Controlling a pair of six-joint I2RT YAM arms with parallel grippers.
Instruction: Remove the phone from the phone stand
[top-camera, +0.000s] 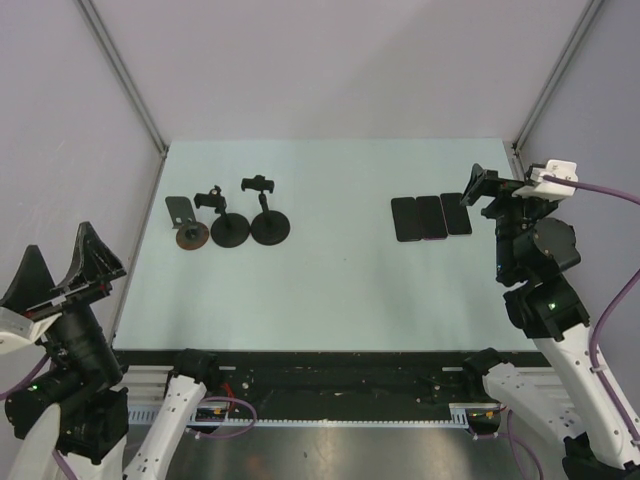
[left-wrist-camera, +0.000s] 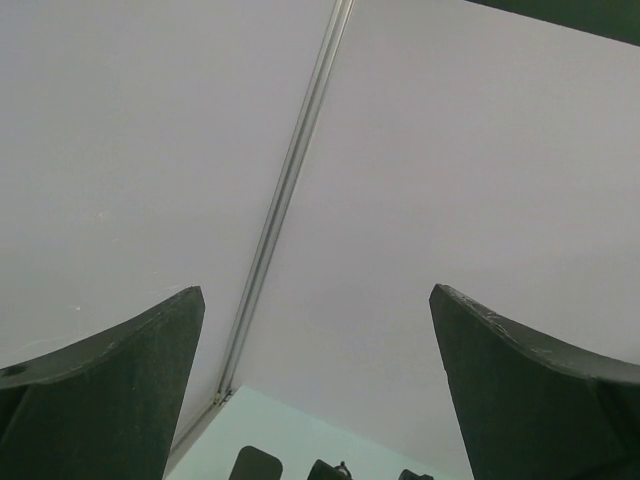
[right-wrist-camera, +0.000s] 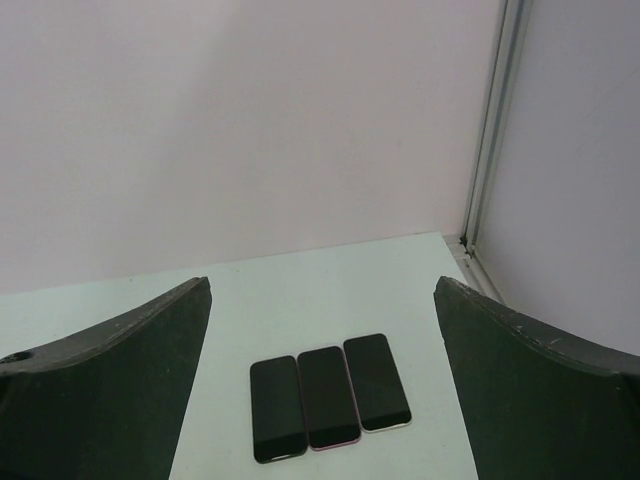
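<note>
Phones (top-camera: 431, 217), three, dark, flat and side by side on the far right of the worktop (top-camera: 340, 290), well apart from three stands (top-camera: 228, 222) at far left. Right pincer (top-camera: 470, 188) just right of the row, spread wide, empty. Left pincer (top-camera: 58, 240) raised beyond the worktop's near-left corner, likewise wide, empty.

You see a pale surface (top-camera: 340, 300) carrying three phones (top-camera: 431, 217) side by side at right, three stands (top-camera: 229, 230) at left.
</note>
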